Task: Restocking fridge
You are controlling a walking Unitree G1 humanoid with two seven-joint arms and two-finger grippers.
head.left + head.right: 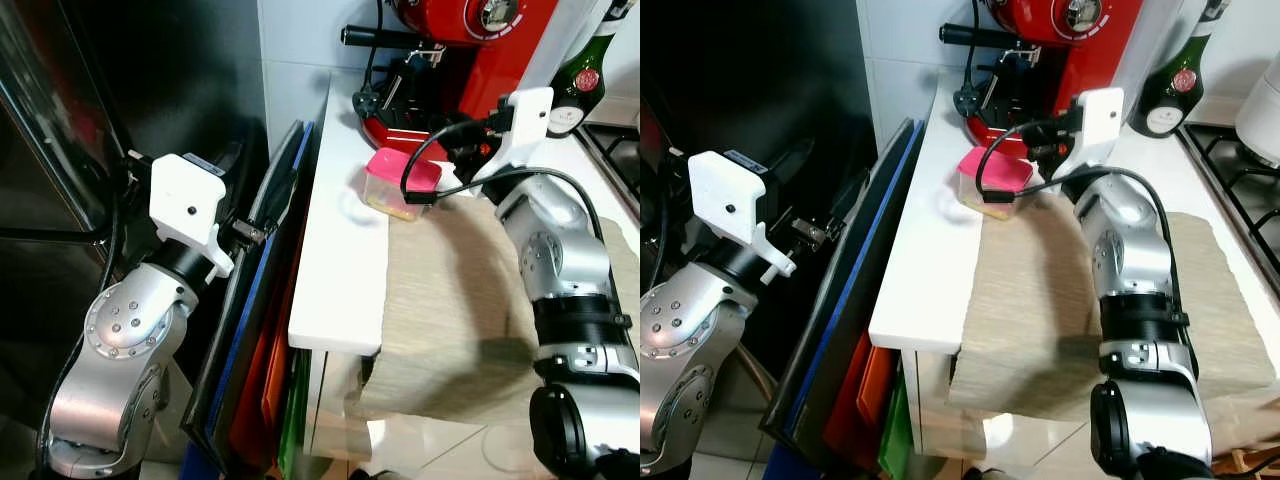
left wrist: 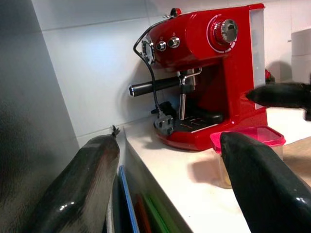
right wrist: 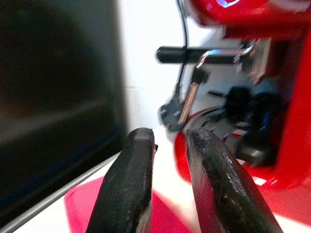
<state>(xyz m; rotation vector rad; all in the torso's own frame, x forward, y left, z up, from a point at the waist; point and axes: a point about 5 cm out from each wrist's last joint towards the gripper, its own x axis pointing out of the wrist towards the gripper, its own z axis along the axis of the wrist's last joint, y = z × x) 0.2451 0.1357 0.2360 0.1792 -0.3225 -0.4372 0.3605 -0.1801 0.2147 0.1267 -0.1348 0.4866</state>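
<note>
Two grippers are in play; the tub is the item to fetch for the fridge.

Left eye view: my right arm reaches across the cloth (image 1: 450,300) toward the tub (image 1: 400,185), a clear box with a pink lid on the counter (image 1: 340,260). The tub sits below and to the left of my right wrist, in front of the red machine (image 1: 470,50). My left arm is raised beside the counter's end, next to the boards (image 1: 265,330) stacked on edge there.

Right eye view: same layout. A bottle (image 1: 1175,85) stands beyond my right wrist, well apart from the tub.

Left wrist view: my left gripper (image 2: 170,160) is spread wide and empty. The tub lies past its far finger, not between the two.

Right wrist view: my right gripper (image 3: 167,145) is narrow, fingers nearly together, holding nothing. The pink lid lies just below the tips; the machine is close behind.

Procedure, as I judge it: widen the right fingers before descending, straddle the tub's walls below the lid, and close squarely. Keep clear of the machine's handle and cord.
</note>
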